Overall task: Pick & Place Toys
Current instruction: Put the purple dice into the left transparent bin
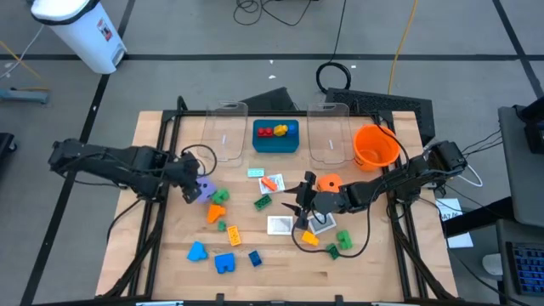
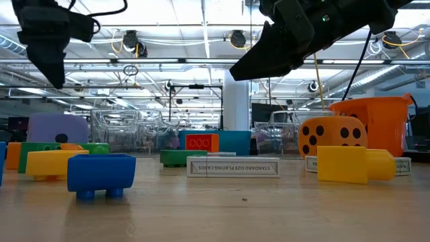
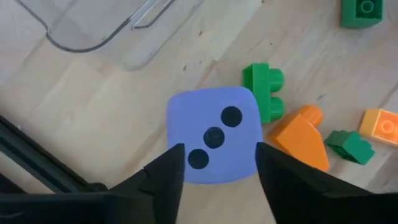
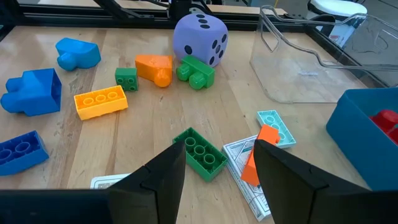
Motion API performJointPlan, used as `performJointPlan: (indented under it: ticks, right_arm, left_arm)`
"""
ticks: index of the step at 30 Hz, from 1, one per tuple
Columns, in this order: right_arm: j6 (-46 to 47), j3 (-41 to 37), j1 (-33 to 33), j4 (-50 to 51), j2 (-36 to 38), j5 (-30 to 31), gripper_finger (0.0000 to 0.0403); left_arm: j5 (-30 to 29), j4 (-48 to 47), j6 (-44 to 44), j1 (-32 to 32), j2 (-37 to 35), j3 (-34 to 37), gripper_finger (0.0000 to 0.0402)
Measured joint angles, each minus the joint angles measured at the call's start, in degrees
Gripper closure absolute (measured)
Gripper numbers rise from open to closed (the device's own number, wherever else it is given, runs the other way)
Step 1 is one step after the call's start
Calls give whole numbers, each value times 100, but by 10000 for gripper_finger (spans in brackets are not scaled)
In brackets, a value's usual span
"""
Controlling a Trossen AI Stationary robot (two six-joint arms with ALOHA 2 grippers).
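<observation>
Purple is what draws the eye on the left side of the wooden counter point(image 1: 170, 255): the purple die point(image 3: 214, 137) is sitting on the wood directly under the left claw point(image 3: 214, 171), its three-dot face turned up, and the two dark fingers are hovering well above it, part open. Just past the die from that claw, a green brick point(image 3: 264, 93) and an orange piece point(image 3: 301, 134) are lying side by side, and a clear bin point(image 3: 106, 25) is lying further off. Over toward the middle, the right claw point(image 4: 214, 168) is hovering with its fingers spread and nothing between them. Right below and ahead of it a green brick point(image 4: 200, 152) is lying flat, touching white picture cards point(image 4: 245, 165) with a small orange piece point(image 4: 261, 155) on top. Farther out from that claw are a yellow brick point(image 4: 101, 101) and several blue bricks point(image 4: 31, 93). Behind the right claw, the orange die point(image 1: 330, 181) is resting near the orange bowl point(image 1: 375, 147), while the teal tray point(image 1: 276, 140) is holding red and yellow pieces between two clear bins.
</observation>
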State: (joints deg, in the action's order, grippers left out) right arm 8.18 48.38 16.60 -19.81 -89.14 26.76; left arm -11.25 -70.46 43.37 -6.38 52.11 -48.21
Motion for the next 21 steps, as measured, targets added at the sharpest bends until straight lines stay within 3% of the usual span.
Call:
performJointPlan:
  ticks: [11, 21]
  right_arm:
    - [10, 0, 0, 0, -2, 0, 218]
    - [12, -2, 0, 0, -2, -2, 218]
  left_arm:
    - [82, 2, -651, 701, 100, 0, 18]
    - [573, 15, -1223, 942, 988, 0, 12]
